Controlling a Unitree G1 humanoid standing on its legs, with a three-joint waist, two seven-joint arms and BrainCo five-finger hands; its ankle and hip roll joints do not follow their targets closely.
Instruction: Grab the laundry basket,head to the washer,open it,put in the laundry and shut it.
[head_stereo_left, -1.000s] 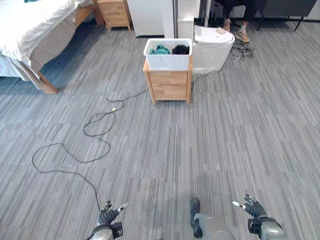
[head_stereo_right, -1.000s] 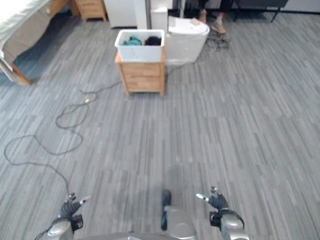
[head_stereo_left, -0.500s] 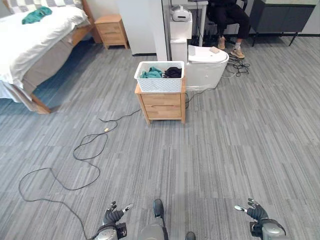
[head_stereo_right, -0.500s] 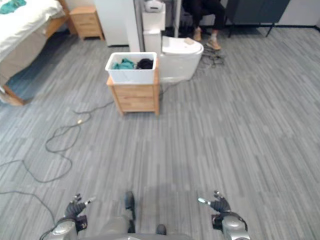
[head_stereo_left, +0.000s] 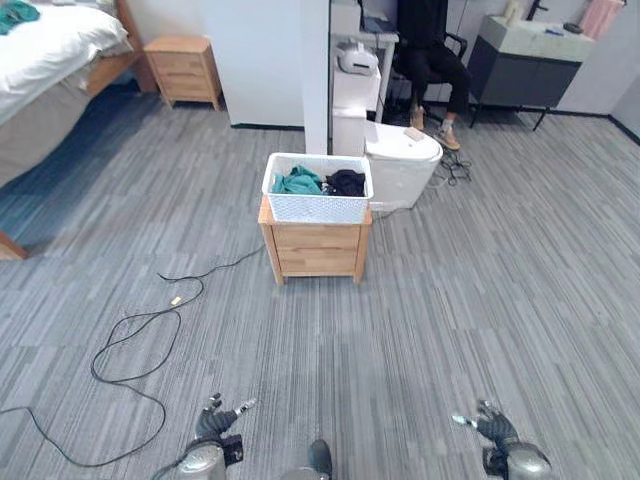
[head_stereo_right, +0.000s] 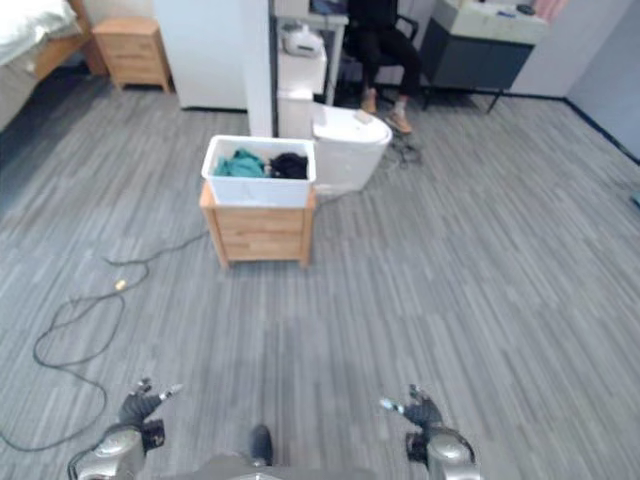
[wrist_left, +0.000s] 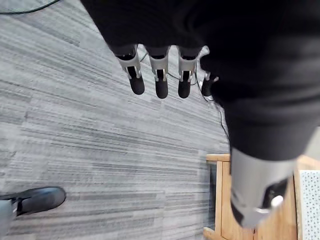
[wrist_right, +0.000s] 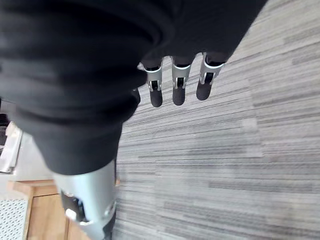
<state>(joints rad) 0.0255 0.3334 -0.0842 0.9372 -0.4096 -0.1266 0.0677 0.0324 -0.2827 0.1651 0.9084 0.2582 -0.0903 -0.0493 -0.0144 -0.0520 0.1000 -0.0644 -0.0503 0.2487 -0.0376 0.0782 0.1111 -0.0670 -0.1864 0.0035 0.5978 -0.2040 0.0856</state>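
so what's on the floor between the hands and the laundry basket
Only grey floor and a black cable on the left. In the left eye view nothing else lies between the left hand, the right hand and the basket.

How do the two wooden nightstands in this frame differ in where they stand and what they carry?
The near nightstand stands in the open floor ahead of the robot, beside the white toilet; the far nightstand stands back by the bed and the wall. The near nightstand carries the white laundry basket holding teal and black clothes; the far nightstand's top looks bare. Both are light wood with drawer fronts.
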